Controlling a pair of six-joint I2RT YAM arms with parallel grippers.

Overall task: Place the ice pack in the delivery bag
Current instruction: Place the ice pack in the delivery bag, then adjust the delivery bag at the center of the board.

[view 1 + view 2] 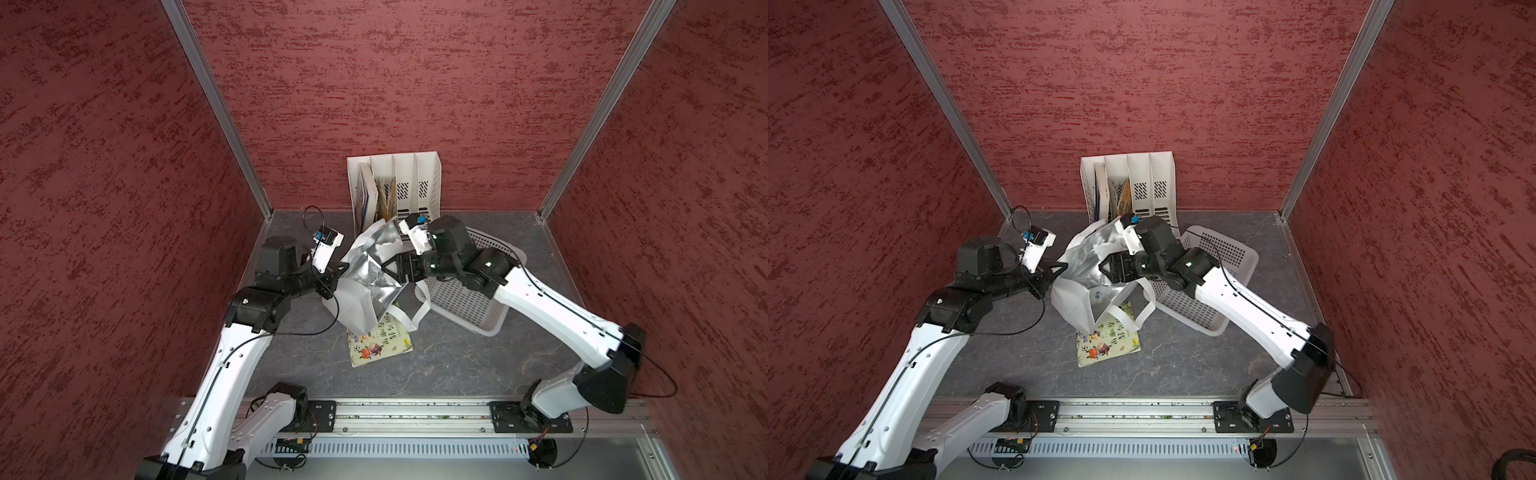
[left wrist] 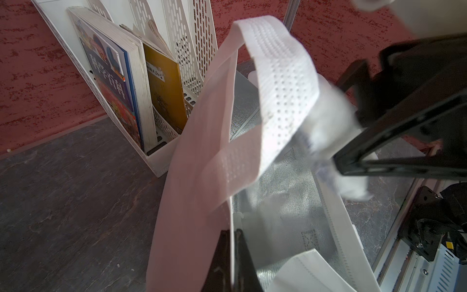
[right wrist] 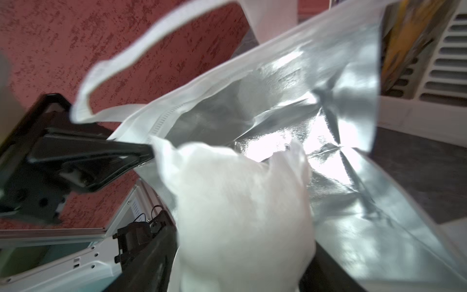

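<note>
The delivery bag (image 1: 353,303) stands mid-table, a white tote with its silver foil lining (image 3: 290,106) facing up in both top views. My left gripper (image 1: 343,266) (image 2: 233,232) is shut on the bag's left rim and holds the mouth apart. Over the mouth, my right gripper (image 1: 388,268) (image 3: 240,227) has its jaws spread wide. The ice pack (image 3: 240,202) (image 2: 331,121), a soft white pouch, sits blurred between them, its lower end inside the bag's mouth. One strap handle (image 2: 278,75) loops up between the two grippers.
A white slotted file rack (image 1: 415,183) holding books stands against the back wall, just behind the bag. A white perforated basket (image 1: 469,299) lies under my right arm. A picture book (image 1: 380,345) lies flat on the grey table (image 1: 457,365), partly under the bag.
</note>
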